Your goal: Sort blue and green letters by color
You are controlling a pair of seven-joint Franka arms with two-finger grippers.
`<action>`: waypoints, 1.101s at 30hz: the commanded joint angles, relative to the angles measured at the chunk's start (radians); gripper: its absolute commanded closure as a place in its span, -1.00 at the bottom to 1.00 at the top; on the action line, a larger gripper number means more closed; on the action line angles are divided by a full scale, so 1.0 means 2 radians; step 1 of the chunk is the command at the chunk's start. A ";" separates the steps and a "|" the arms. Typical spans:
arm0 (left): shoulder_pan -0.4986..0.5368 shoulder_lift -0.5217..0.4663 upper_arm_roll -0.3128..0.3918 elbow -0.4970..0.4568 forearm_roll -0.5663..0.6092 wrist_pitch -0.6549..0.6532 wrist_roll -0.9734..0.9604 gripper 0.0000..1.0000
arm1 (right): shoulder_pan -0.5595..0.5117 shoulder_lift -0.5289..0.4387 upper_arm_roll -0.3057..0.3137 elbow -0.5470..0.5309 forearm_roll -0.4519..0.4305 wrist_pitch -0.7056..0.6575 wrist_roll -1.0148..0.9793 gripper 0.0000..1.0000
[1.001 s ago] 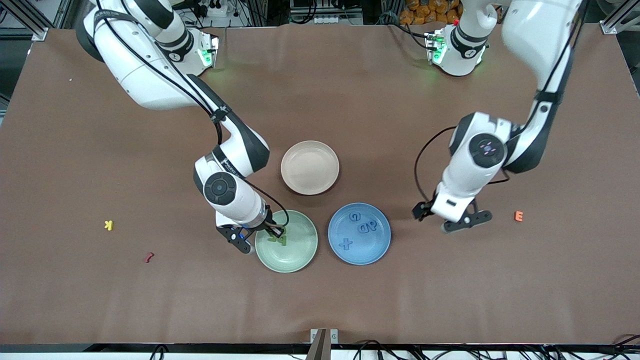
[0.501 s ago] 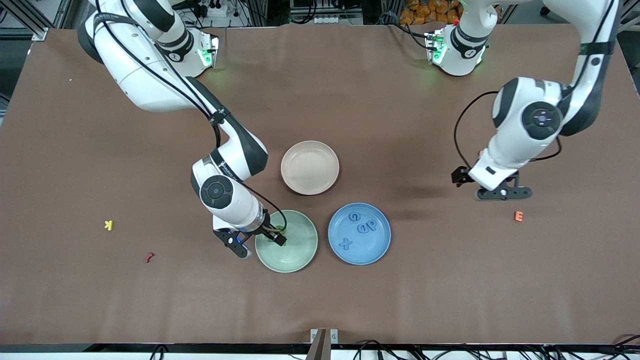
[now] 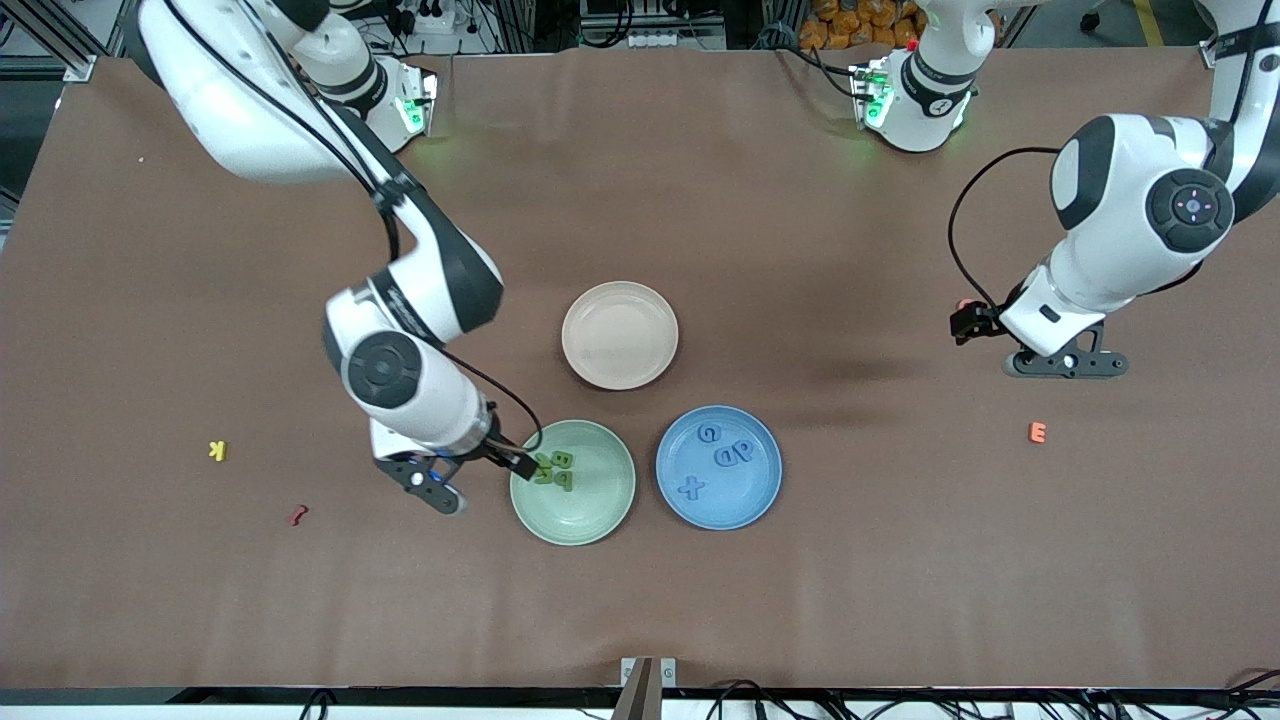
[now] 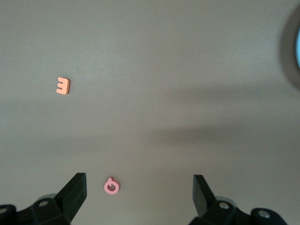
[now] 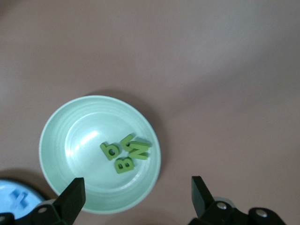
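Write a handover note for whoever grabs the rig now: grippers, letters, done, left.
Right gripper: open, holding nothing, above the green plate's edge toward the right arm's end.
Left gripper: open, holding nothing, over bare table above a pink letter, near the orange E.
Green letters: four in a heap in the green plate.
Blue letters: four in the blue plate.
Done: both colors look sorted.
Left: nothing for the task. The beige plate holds nothing; yellow K and red squiggle lie on the table.
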 commanded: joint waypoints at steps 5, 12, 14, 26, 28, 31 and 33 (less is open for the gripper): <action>0.005 -0.032 -0.026 0.023 -0.013 -0.030 -0.015 -1.00 | -0.036 -0.111 0.005 -0.018 0.000 -0.112 -0.135 -1.00; 0.000 -0.025 -0.017 0.137 -0.036 -0.125 -0.020 -1.00 | -0.071 -0.170 0.004 -0.019 0.023 -0.176 -0.234 -1.00; -0.002 -0.023 -0.017 0.164 -0.035 -0.143 -0.020 -1.00 | -0.080 -0.190 0.001 -0.024 0.036 -0.186 -0.267 -1.00; -0.035 -0.025 0.022 0.224 -0.040 -0.221 -0.018 -1.00 | -0.125 -0.287 -0.083 -0.074 0.097 -0.244 -0.466 -1.00; -0.061 -0.025 0.050 0.240 -0.040 -0.245 -0.017 -1.00 | -0.131 -0.302 -0.093 -0.093 0.102 -0.241 -0.489 -1.00; -0.104 -0.025 0.100 0.256 -0.038 -0.260 -0.016 -1.00 | -0.136 -0.318 -0.107 -0.110 0.104 -0.237 -0.524 -1.00; -0.117 -0.025 0.115 0.259 -0.033 -0.261 -0.014 -1.00 | -0.137 -0.327 -0.116 -0.121 0.104 -0.233 -0.542 -1.00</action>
